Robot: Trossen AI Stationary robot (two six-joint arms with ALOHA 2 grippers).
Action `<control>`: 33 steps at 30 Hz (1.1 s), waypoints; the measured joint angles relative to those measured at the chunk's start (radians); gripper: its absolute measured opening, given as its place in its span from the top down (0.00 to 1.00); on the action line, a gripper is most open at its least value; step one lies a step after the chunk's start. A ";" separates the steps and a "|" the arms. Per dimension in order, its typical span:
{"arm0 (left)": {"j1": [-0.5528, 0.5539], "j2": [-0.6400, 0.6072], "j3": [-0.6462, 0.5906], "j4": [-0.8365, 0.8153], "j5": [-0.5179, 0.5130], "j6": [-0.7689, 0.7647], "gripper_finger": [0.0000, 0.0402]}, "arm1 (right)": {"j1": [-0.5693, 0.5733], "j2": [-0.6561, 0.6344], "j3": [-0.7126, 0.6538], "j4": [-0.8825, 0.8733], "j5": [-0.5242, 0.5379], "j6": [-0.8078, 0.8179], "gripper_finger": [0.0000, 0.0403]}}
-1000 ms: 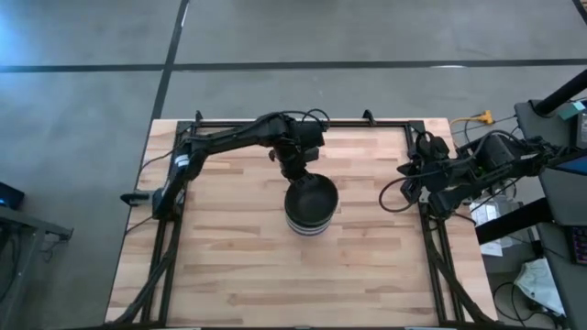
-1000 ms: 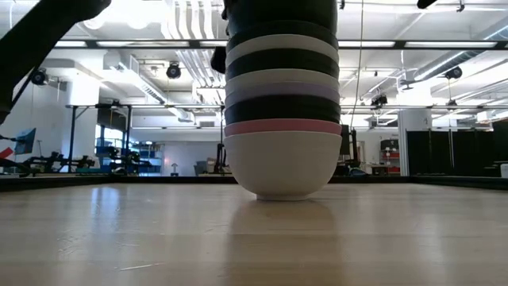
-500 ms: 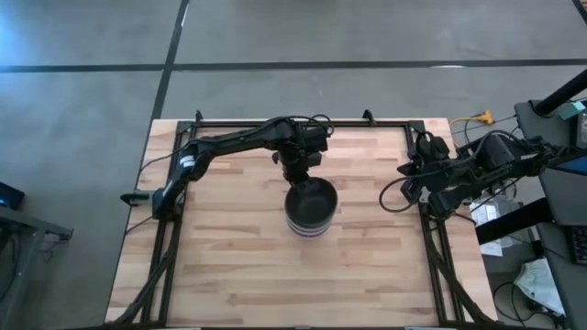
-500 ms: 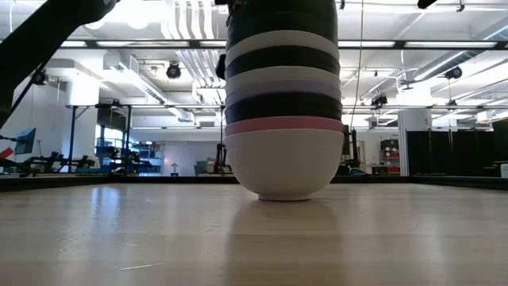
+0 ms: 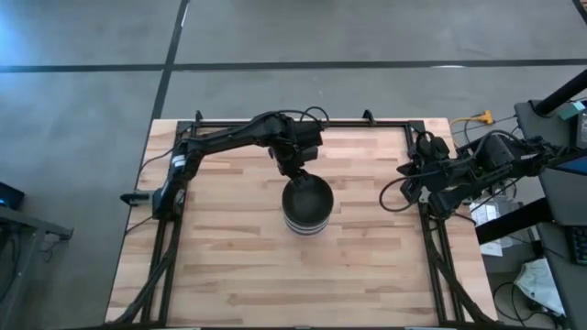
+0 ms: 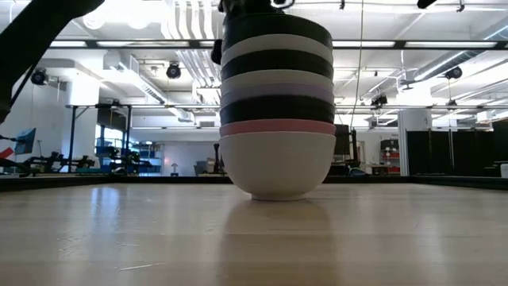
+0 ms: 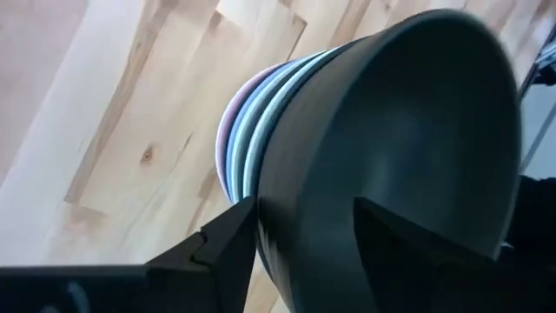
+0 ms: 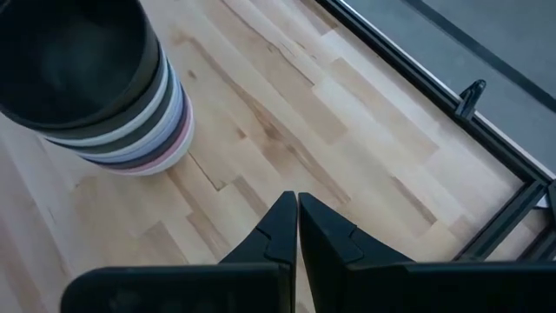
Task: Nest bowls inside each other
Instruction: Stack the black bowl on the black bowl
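A single stack of small, smooth round bowls (image 5: 306,207) stood near the middle of the pale wooden plank tabletop (image 5: 229,266), all nested one inside another. Seen from table height, the stack (image 6: 276,111) rested on a white bowl (image 6: 276,163) at the bottom, with a pink rim (image 6: 276,126) just above it, then a black band, a lavender one, white, black, white, and a black bowl (image 6: 274,24) at the top.

The left end effector (image 5: 295,166) reached in from the far left corner of the tabletop and sat at the far edge of the stack. In its wrist view, its two dark fingers (image 7: 228,243) straddled the rim of the top black bowl (image 7: 408,148), one outside the wall and one inside, opening around that rim.

The right end effector (image 8: 297,222) waited just inside the right edge of the tabletop, well apart from the stack, its two fingers pressed together with nothing between them. Its wrist view looked back across the planks at the stack (image 8: 100,87) and the black metal frame (image 8: 452,96) along the tabletop edge.
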 joint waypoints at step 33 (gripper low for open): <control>0.000 -0.072 -0.074 0.009 -0.026 0.046 1.00 | 0.030 0.103 -0.001 0.105 -0.049 0.010 0.98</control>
